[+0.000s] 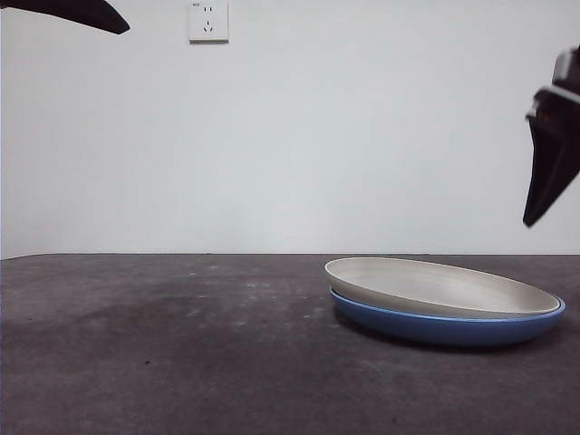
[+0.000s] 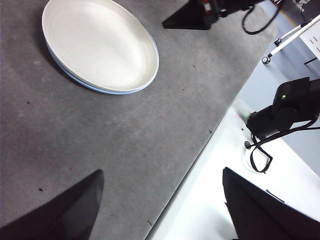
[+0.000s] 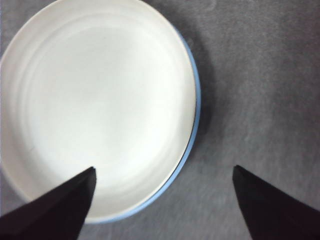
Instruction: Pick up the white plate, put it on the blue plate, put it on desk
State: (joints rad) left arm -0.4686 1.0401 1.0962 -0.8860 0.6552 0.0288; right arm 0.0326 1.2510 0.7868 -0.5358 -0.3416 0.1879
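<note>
White plate (image 1: 441, 286) sits nested on the blue plate (image 1: 449, 326), lower right of the front frame, both on the dark mottled counter (image 1: 181, 353). White plate is not seated level: its left rim rides higher than the right, so it tilts slightly, with the blue rim showing as a thin band beneath and a fuller blue wall along the underside. In the left wrist frame the stack lies at upper left, white plate (image 2: 100, 45) covering nearly all of the blue plate (image 2: 87, 86), of which only a narrow blue edge shows along one side. In the right wrist frame the white plate (image 3: 95, 107) fills most of the picture, blue plate (image 3: 196, 100) visible as a crescent along its edge. Right tool (image 3: 162, 202) hangs above the stack near the plate's edge, jaws spread wide apart, holding nothing; in the front frame it appears as a dark pointed shape (image 1: 551, 154) at the right edge, well above the plates and not touching them. Left tool (image 2: 162, 205) is also spread, empty, over the counter's edge, well apart from the plates; it shows only as a black tip (image 1: 77, 13) at the front frame's upper left. White wall socket (image 1: 208, 20) sits on the wall at top centre-left.
</note>
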